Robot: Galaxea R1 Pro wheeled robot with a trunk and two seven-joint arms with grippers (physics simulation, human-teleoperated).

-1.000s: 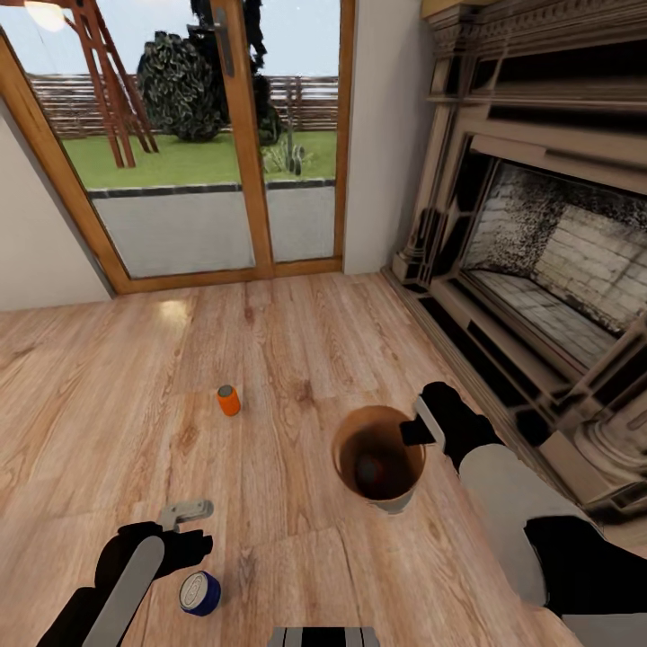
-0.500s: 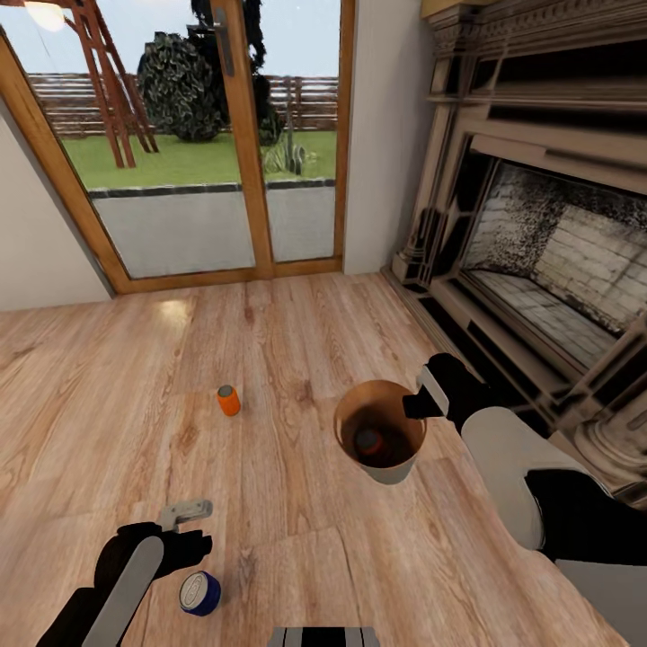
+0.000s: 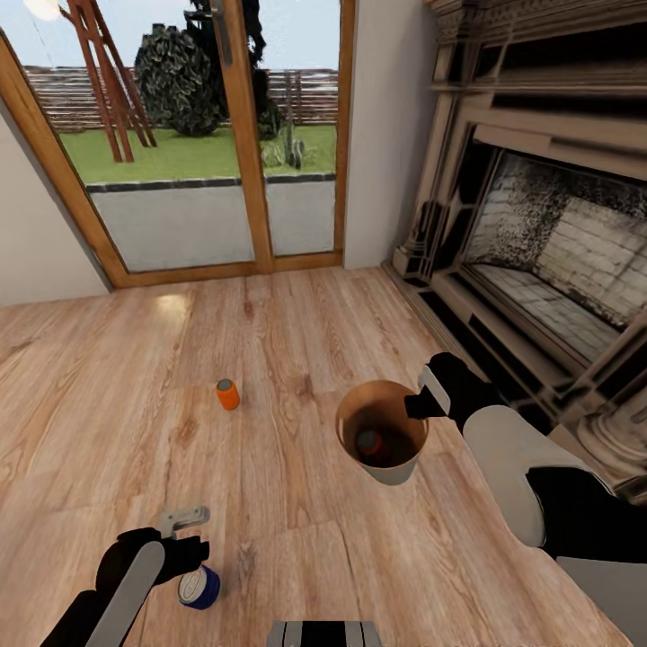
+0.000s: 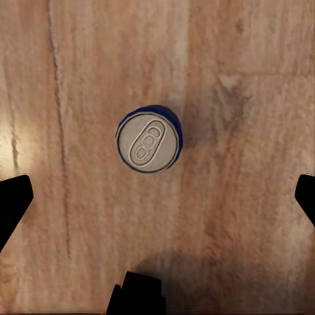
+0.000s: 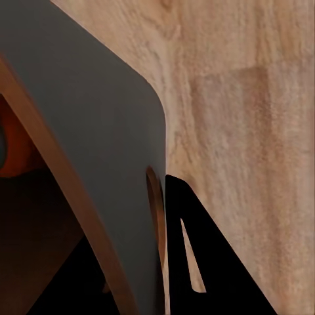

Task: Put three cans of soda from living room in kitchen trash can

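A dark blue can of soda (image 3: 199,588) stands upright on the living room's wood floor, and my left gripper (image 3: 184,553) hovers over it. In the left wrist view its grey top (image 4: 149,142) lies between the spread fingertips (image 4: 13,203) of the open gripper (image 4: 157,197), untouched. An orange can of soda (image 3: 227,394) stands on the floor further out. My right gripper (image 3: 419,403) is shut on the rim of the tash can (image 3: 400,469), which has a copper-brown inside and holds another orange can of soda (image 3: 368,442). The bin's wall (image 5: 98,164) sits between the two fingers.
An ornate stone fireplace (image 3: 539,225) with a raised hearth runs along the right. Wood-framed glass doors (image 3: 207,144) close off the far side, with a pale wall (image 3: 36,252) at the left. Light wood floor (image 3: 296,305) stretches between them.
The right gripper raised the tash can a little a second ago, then held it still. The camera has tilted slightly. The left arm has sunk a touch toward the blue can.
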